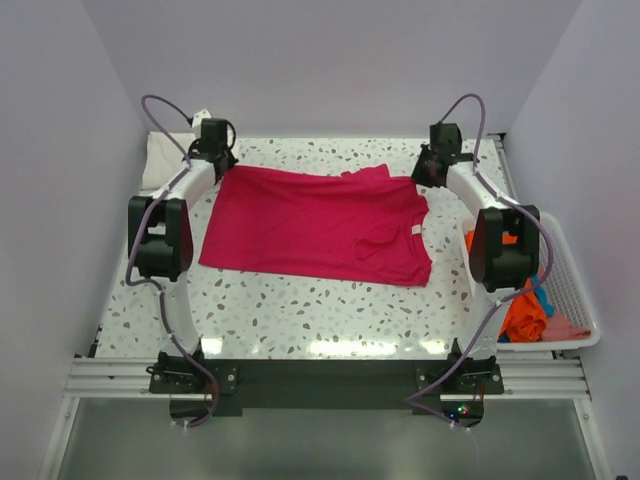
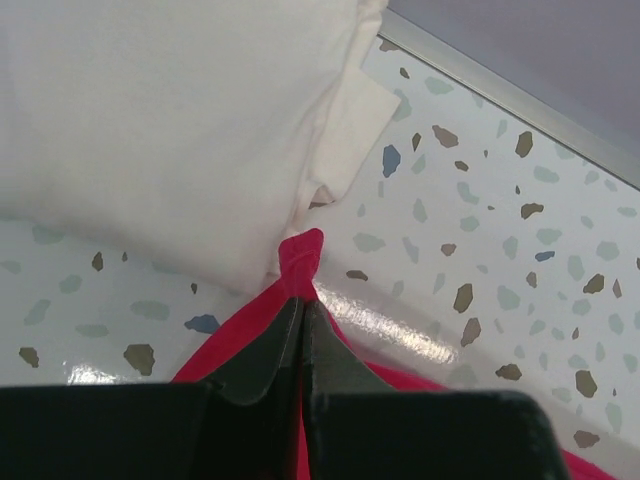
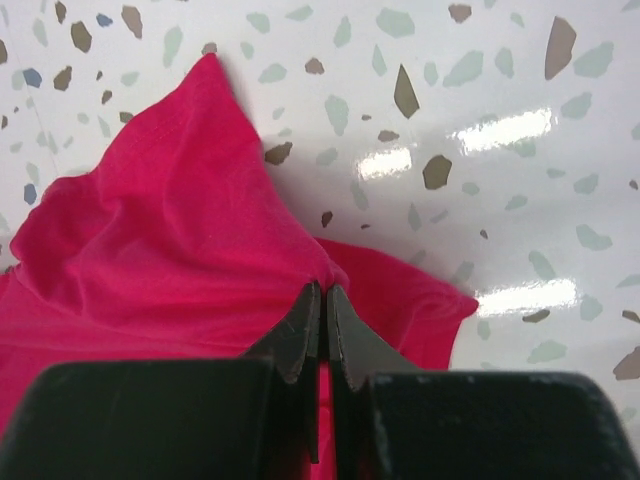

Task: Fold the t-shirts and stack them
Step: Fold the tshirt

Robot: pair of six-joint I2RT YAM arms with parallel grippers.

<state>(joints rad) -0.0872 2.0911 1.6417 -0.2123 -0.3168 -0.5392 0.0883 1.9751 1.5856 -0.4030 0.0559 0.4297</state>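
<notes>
Pinching the red shirt (image 1: 320,225) by its far corners, we clamp the left gripper (image 2: 302,302) on it at ten o'clock, the right gripper (image 3: 322,290) at two.

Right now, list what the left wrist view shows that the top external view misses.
Only the left wrist view: the pinch of the left gripper on a corner of the magenta t-shirt, its tip beside the cream-white t-shirt. Only the top external view: the right gripper, the whole spread shirt, and the white basket holding orange cloth. Both: those two shirts and the speckled table.
</notes>
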